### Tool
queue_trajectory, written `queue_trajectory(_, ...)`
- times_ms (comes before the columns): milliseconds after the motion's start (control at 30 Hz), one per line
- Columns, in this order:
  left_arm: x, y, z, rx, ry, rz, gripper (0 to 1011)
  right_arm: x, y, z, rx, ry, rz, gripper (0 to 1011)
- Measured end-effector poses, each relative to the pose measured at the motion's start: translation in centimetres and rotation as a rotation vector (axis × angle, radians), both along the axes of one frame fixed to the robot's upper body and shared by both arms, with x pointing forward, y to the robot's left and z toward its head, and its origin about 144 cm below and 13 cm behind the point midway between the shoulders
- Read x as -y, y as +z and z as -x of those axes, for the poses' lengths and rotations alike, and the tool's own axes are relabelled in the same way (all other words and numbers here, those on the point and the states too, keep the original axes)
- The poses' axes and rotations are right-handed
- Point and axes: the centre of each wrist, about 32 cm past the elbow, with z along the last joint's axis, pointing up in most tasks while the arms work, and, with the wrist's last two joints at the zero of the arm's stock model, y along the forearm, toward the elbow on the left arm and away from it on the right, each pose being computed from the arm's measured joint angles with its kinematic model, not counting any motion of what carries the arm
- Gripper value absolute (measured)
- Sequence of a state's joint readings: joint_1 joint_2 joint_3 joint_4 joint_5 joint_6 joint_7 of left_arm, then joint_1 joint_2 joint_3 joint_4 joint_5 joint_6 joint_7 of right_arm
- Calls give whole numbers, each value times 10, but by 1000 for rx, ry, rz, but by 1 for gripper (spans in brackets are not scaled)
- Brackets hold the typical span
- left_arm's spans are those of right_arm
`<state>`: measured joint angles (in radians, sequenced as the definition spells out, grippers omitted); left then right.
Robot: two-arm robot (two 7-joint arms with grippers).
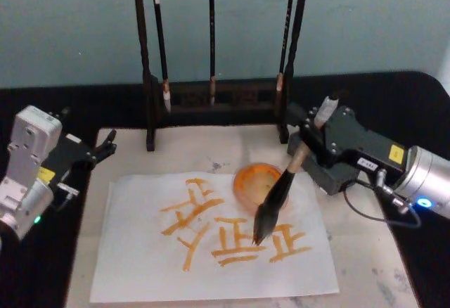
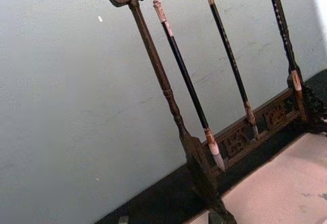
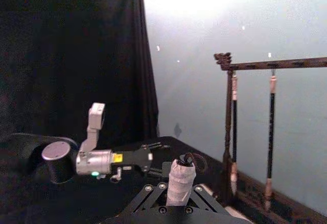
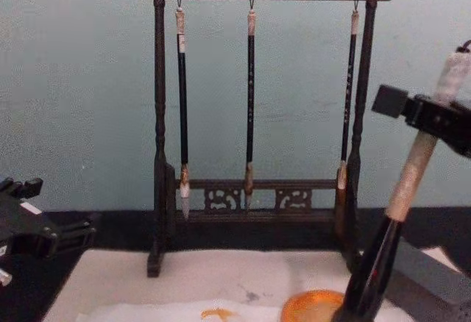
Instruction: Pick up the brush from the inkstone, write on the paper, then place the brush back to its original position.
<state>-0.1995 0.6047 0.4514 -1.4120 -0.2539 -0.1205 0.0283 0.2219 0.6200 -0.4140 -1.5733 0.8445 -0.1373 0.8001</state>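
As right pincer point(image 1: 304, 152) grips, brush point(image 1: 278, 192) tilts.

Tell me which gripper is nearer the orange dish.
Right. The right gripper, holding the brush, sits just beside the orange dish; the left gripper is far off, past the mat's left edge.

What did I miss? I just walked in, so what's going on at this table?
The robot is writing with a brush. Its right gripper is shut on the handle of the big brush, which is tilted with its tip down at the paper, among orange characters already painted there. A small orange dish sits at the sheet's far edge, beside the brush. The left gripper is parked at the table's left side, off the paper. Three thin brushes hang on the rack behind.
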Motion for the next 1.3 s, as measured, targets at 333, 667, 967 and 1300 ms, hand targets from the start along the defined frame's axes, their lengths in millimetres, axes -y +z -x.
queue_trajectory(333, 0, 0, 0, 0, 0, 0, 1010, -13, -3, 5, 7, 65, 25, 0)
queue_trajectory(667, 0, 0, 0, 0, 0, 0, 1010, -27, -4, 6, 30, 122, 39, 0)
queue_trajectory(967, 0, 0, 0, 0, 0, 0, 1010, -36, -8, 7, 43, 154, 53, 0)
queue_trajectory(1300, 0, 0, 0, 0, 0, 0, 1010, -44, -13, 5, 49, 162, 60, 0)
